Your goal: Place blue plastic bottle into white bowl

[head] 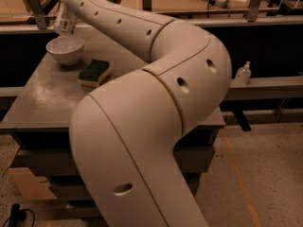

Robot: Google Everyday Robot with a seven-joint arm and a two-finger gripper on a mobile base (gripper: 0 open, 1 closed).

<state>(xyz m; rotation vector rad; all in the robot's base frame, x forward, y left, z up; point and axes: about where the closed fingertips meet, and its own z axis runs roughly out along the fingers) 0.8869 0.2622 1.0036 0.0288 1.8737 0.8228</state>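
Observation:
The blue plastic bottle [63, 22], clear with a whitish label, hangs tilted just above the far rim of the white bowl [65, 49]. The bowl stands at the far left of the grey table [52, 103]. My gripper [63, 6] is at the top left of the camera view, at the end of my long cream arm, shut on the bottle's upper end. My arm hides most of the gripper. The bottle is apart from the bowl, a short way over it.
A green and yellow sponge [94, 72] lies just right of the bowl. A small clear pump-dispenser bottle [243, 74] stands on a low ledge at the right. My arm's bulky links fill the middle of the view. Drawers sit under the table.

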